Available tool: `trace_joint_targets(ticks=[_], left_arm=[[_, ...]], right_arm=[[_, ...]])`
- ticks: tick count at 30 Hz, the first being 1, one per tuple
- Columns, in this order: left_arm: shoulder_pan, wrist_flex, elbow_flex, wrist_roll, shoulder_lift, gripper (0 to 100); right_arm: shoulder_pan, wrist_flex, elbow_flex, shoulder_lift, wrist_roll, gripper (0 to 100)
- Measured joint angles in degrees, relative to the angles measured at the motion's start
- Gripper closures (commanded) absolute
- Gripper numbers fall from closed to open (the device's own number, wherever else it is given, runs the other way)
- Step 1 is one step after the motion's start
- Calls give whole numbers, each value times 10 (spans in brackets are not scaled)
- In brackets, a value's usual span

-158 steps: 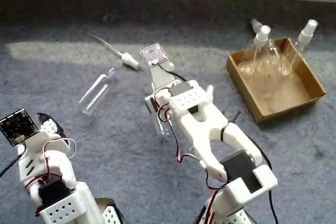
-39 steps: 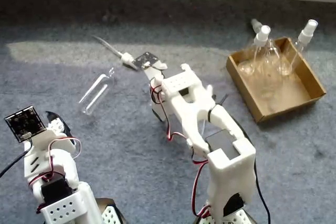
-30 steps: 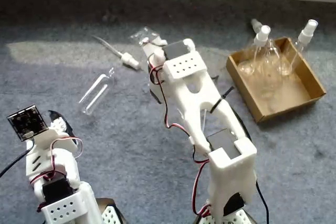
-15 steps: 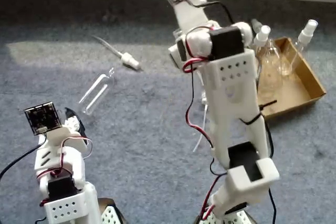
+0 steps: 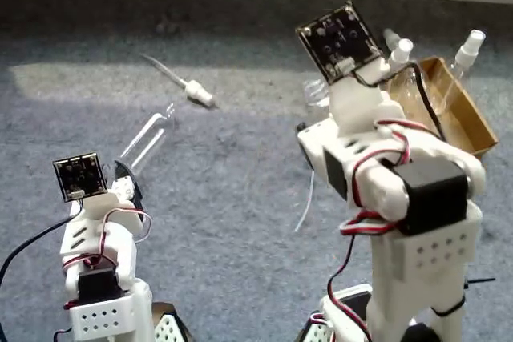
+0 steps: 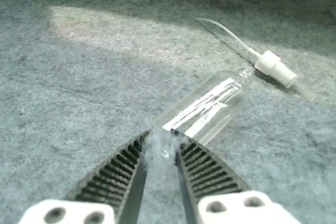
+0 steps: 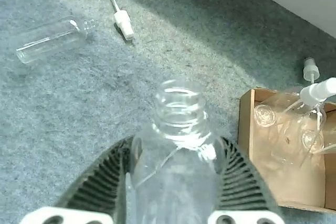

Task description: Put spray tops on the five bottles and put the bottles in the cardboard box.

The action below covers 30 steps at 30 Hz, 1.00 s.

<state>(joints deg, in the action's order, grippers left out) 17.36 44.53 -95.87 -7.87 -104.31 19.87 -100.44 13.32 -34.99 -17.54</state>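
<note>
Three capped bottles point(image 7: 287, 132) stand in the cardboard box point(image 5: 473, 130), so I judge capping the fourth is in hand. My right end effector point(image 7: 173, 148) is clamped on an uncapped clear bottle point(image 7: 176, 129), held above the tabletop point(image 5: 240, 222). My left end effector point(image 6: 160, 142), jaws narrowly apart, sits at the lying bottle point(image 6: 210, 108)'s base; next I'd need the loose spray top point(image 6: 275, 69) fetched and seated squarely

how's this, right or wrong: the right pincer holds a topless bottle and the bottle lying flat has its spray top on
Partly wrong: the bottle lying flat has an open neck, and the spray top lies loose beside it, as the left wrist view shows. The right pincer does hold a topless bottle.
</note>
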Motion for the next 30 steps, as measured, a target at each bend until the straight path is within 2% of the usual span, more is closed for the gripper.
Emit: trace_joint_targets(ticks=[4, 7, 10, 14, 20, 30], left_arm=[[-11, 11, 0, 0, 0, 991], [-41, 69, 25, 11, 0, 993], [-84, 134, 67, 62, 0, 993], [-124, 189, 110, 89, 0, 993], [-145, 229, 170, 127, -2, 993], [-187, 246, 215, 128, -4, 993]], right_arm=[[0, 31, -118, -99, 0, 913], [0, 76, -220, -177, 0, 913], [-2, 126, -331, -259, 0, 913], [-23, 194, -491, -367, 0, 913], [-130, 295, -701, -483, 59, 913], [-142, 364, -883, -636, 70, 913]])
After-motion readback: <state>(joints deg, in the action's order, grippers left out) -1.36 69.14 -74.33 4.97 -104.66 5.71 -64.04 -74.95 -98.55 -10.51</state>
